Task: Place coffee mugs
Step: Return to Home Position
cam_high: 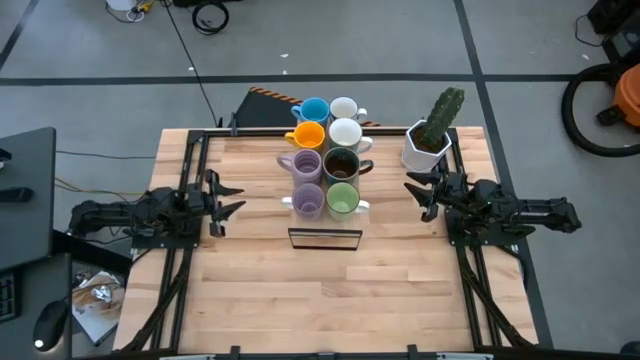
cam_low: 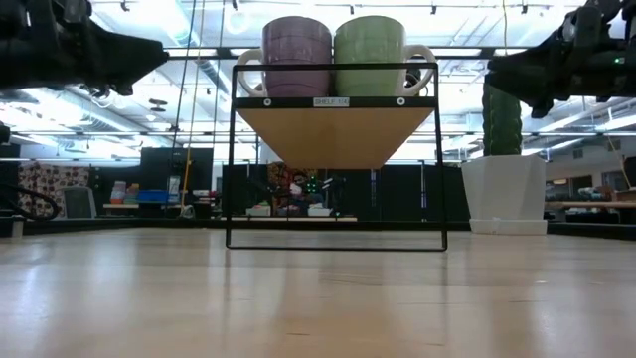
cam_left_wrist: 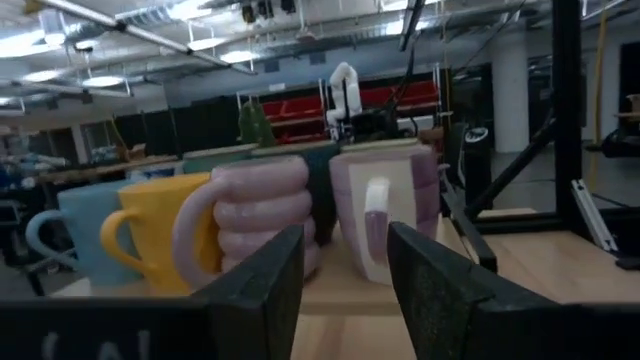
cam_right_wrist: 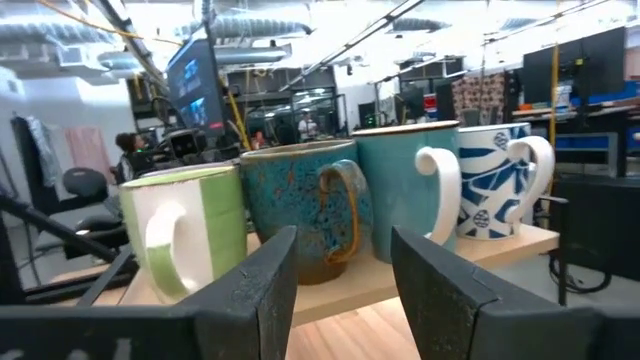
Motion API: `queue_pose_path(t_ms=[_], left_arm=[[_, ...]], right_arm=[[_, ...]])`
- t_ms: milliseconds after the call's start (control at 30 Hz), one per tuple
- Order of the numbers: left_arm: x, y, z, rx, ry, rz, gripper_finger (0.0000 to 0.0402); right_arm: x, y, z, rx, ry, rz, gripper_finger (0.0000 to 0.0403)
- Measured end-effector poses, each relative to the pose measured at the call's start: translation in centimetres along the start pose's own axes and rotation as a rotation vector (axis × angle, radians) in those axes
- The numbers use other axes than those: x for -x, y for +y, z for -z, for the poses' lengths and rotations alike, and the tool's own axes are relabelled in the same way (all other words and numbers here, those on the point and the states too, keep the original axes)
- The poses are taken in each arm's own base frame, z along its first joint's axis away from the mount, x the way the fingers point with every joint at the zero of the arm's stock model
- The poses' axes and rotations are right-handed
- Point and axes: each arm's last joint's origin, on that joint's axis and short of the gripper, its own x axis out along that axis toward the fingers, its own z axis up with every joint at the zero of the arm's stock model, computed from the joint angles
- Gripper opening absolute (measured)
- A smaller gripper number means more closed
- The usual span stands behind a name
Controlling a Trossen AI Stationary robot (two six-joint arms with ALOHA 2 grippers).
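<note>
Several coffee mugs stand on their bases in two rows on a small wooden shelf (cam_low: 336, 134) with a black wire frame, at the table's middle. Far to near, one row is light blue (cam_high: 314, 110), orange (cam_high: 308, 135) and two lavender (cam_high: 304, 163); the other is two white (cam_high: 345, 132), dark brown (cam_high: 341, 163) and green (cam_high: 343, 199). My left gripper (cam_high: 232, 198) waits open at the table's left, pointing at the lavender mugs (cam_left_wrist: 262, 215), fingers (cam_left_wrist: 270, 290) apart around nothing. My right gripper (cam_high: 418, 192) stays open at the right, facing the green mug (cam_right_wrist: 185, 240).
A white hexagonal pot with a green cactus (cam_high: 428, 138) stands at the far right, just beyond my right gripper. Black frame rails (cam_high: 190, 170) run along the table's left and right sides. Bare wooden tabletop (cam_high: 320, 300) lies on the near side of the shelf.
</note>
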Motion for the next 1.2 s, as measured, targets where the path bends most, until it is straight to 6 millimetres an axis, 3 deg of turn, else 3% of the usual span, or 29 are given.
queue_pose_path(t_ms=[167, 500, 1200], left_arm=[[0.02, 0.0, -0.4, 0.001, -0.042, 0.003, 0.0142], [0.0, 0.03, -0.32, 0.173, -0.033, -0.009, 0.0142], [0.0, 0.03, -0.31, 0.174, -0.033, -0.009, 0.0142]], right_arm=[[0.01, -0.25, -0.03, -0.03, -0.008, 0.086, 0.0167], [0.0, -0.21, -0.03, -0.077, -0.008, 0.071, 0.0167], [0.0, -0.2, -0.03, -0.076, -0.008, 0.069, 0.0167]])
